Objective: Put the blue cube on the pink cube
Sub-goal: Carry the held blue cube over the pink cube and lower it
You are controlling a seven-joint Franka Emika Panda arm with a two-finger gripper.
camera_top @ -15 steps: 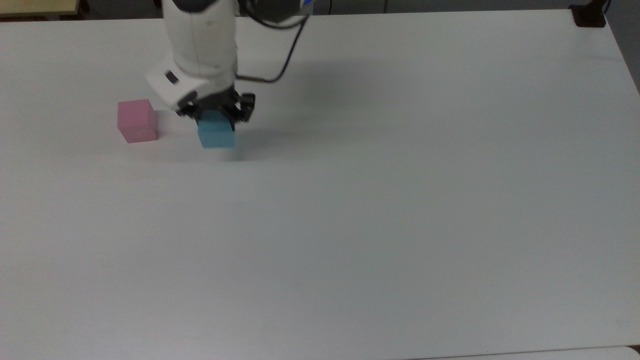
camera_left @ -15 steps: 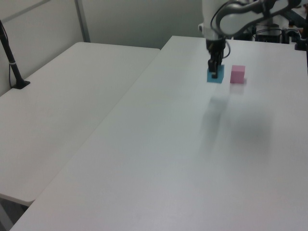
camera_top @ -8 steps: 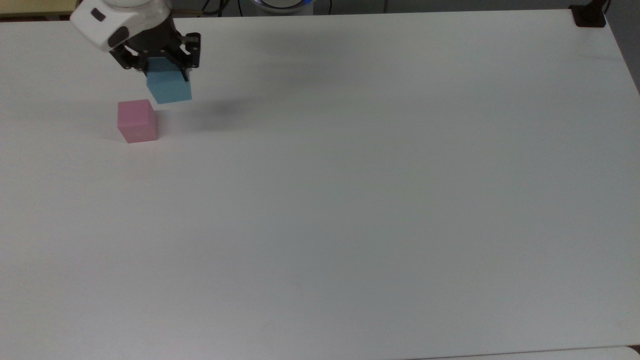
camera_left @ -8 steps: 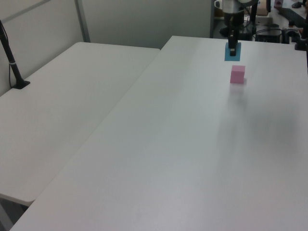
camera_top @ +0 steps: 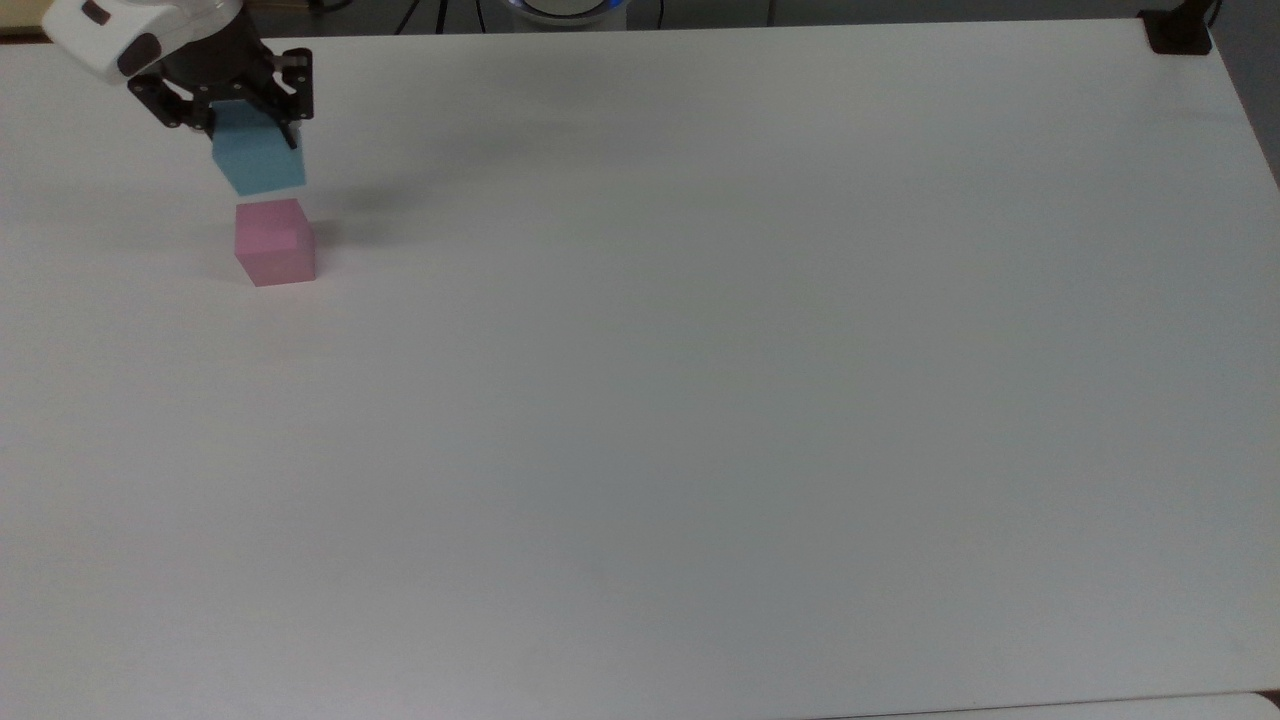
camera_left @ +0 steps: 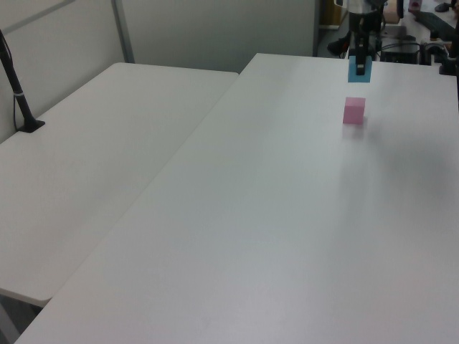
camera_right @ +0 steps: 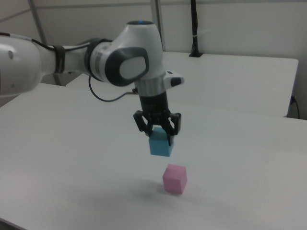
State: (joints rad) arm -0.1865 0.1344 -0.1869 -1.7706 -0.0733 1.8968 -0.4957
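The blue cube [camera_top: 258, 160] [camera_left: 359, 69] [camera_right: 160, 145] hangs in the air, held from above by my gripper [camera_top: 250, 125] [camera_right: 157, 134], which is shut on it. The pink cube [camera_top: 274, 241] [camera_left: 353, 110] [camera_right: 173, 178] sits on the white table [camera_top: 700, 400]. In the top view the blue cube is just above the pink cube in the picture and slightly to its left. In the right view the blue cube floats well clear of the pink cube, up and a little to the right view's left. The two cubes do not touch.
A black post base [camera_top: 1180, 30] stands at the table's far right corner in the top view. A second white table [camera_left: 86, 172] adjoins on the left view's left, with a black stand [camera_left: 18, 93] on it.
My gripper lifted the blue cube off the table and carried it to the top view's left, from beside the pink cube to a spot over it.
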